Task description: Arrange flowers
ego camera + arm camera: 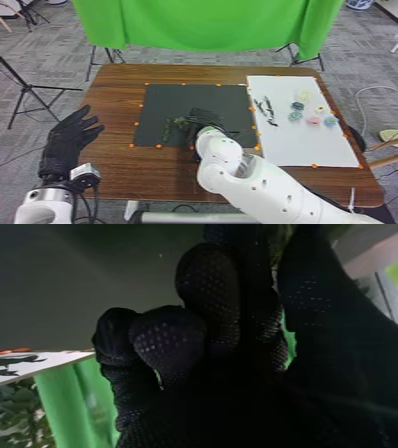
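Green leaves [181, 121] are sitting in the right hand's [206, 117] grip, mid-frame. The left hand [67, 139] is hovering at the left, and little flowers [314, 121] are lying at the right.

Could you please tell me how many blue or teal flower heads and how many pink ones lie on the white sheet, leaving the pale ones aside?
Blue or teal flower heads: 3
Pink flower head: 1
Total: 4

Soft light, dimmer wrist view
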`<action>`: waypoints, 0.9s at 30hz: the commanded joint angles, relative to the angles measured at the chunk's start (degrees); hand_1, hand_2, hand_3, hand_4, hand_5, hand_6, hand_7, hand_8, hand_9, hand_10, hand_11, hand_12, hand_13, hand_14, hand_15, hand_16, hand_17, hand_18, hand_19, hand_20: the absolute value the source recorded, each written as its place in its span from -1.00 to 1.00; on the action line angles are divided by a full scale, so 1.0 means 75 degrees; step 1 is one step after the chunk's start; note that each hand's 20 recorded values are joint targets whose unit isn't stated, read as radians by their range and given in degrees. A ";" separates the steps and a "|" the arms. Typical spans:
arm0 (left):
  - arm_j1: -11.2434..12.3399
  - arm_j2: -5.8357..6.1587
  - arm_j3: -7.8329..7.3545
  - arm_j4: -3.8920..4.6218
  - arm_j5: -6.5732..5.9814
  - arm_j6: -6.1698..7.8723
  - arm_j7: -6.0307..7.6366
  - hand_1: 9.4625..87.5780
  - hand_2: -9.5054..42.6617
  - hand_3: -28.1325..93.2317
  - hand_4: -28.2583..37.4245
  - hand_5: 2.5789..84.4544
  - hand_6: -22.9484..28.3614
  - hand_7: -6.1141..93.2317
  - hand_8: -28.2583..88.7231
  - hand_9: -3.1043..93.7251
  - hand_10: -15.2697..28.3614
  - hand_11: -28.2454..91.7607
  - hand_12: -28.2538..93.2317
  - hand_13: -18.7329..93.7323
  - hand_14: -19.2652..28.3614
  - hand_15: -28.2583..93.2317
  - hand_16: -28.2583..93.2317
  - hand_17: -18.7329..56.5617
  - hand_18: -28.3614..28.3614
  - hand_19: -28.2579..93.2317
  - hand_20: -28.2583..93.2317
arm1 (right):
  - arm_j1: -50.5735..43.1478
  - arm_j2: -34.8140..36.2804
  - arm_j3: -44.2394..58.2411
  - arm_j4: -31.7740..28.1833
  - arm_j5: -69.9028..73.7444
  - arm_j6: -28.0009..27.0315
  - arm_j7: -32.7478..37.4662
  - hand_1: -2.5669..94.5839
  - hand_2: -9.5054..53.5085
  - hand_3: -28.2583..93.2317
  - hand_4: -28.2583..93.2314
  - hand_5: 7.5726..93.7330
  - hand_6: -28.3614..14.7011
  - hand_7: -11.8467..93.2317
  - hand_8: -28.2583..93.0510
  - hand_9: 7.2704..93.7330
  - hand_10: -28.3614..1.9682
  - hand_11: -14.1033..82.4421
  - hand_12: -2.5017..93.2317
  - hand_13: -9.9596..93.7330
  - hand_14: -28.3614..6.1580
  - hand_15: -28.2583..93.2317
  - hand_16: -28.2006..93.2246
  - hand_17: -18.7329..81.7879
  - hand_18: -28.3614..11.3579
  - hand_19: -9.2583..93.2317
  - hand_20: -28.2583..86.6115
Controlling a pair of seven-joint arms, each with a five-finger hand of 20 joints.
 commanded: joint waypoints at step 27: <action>0.0674 0.0146 0.0088 -0.0262 -0.0024 0.0245 0.0168 -0.60 -0.36 0.81 -0.69 -0.23 0.23 -0.60 -0.69 -0.30 0.54 -0.09 -0.41 -0.22 0.87 0.27 -0.69 -0.71 0.83 0.53 -0.64 | -0.0190 0.2034 0.1741 -0.1767 -0.0175 0.0449 0.0117 -0.30 -0.99 0.85 -0.93 0.26 -0.23 -0.20 -0.77 0.13 -0.98 0.43 -0.55 0.26 -0.62 0.82 -0.38 -0.03 -1.00 1.00 0.12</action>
